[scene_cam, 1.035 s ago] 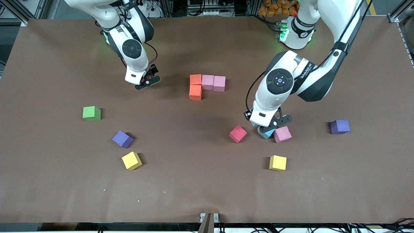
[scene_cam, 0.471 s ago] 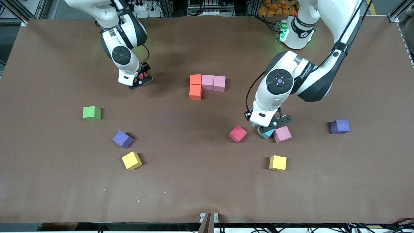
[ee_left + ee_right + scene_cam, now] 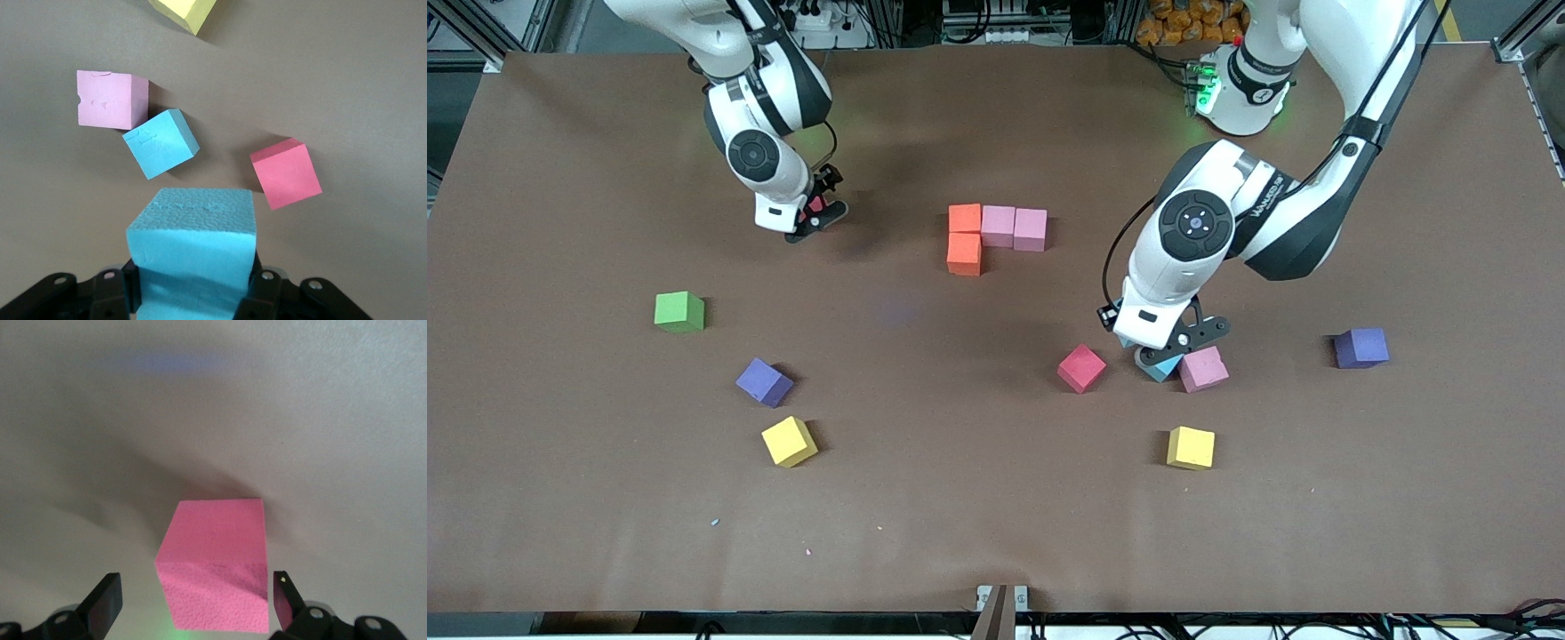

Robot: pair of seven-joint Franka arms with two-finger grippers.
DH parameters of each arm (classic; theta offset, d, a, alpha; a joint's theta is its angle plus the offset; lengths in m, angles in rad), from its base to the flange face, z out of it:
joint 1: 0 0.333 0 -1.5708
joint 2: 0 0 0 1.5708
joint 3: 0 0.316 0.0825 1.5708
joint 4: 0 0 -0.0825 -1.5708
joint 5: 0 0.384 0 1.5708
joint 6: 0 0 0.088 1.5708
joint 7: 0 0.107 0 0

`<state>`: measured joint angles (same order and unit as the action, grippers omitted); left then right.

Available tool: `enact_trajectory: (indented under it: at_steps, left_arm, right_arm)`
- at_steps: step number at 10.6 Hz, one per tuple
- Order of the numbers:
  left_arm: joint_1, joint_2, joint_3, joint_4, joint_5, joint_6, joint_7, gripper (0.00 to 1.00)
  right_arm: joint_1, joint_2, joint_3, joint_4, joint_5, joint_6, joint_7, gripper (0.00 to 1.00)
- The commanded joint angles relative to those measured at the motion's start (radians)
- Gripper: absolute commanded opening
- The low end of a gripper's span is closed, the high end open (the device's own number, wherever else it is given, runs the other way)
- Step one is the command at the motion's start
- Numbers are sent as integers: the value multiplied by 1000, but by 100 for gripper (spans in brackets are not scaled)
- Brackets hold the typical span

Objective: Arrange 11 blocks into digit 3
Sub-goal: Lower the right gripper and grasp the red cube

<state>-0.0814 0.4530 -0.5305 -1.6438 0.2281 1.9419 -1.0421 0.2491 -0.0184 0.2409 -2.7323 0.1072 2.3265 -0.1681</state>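
right hand (image 3: 815,216) moved over red block (image 3: 217,563), brown tabletop (image 3: 978,498).

- You are looking at a robotics lab: 2 white Franka arms (image 3: 1209,240) are standing at a brown-covered table (image 3: 996,516).
- Aluminium framing (image 3: 480,36) and cabling (image 3: 978,22) are running along the table's edge by the bases.

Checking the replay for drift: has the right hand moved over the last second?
Yes. The right hand has shifted away from the orange block, toward the right arm's end of the table, and now stands open around a red block.
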Motion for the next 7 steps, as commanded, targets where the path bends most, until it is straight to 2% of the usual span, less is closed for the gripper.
enact_trajectory:
  at_steps: [1, 3, 4, 7]
  left_arm:
    - [-1, 7, -3, 15, 20, -18, 10, 2]
    - [-1, 7, -3, 15, 20, -18, 7, 2]
    - [-1, 7, -3, 15, 20, -18, 7, 2]
    - [3, 7, -3, 15, 22, -18, 11, 2]
  right_arm:
    - [6, -12, 3, -40, 36, 31, -30, 100]
    - [6, 34, 5, -44, 36, 91, -31, 100]
    - [6, 47, 5, -44, 36, 106, -31, 95]
    - [6, 64, 5, -44, 36, 116, -31, 70]
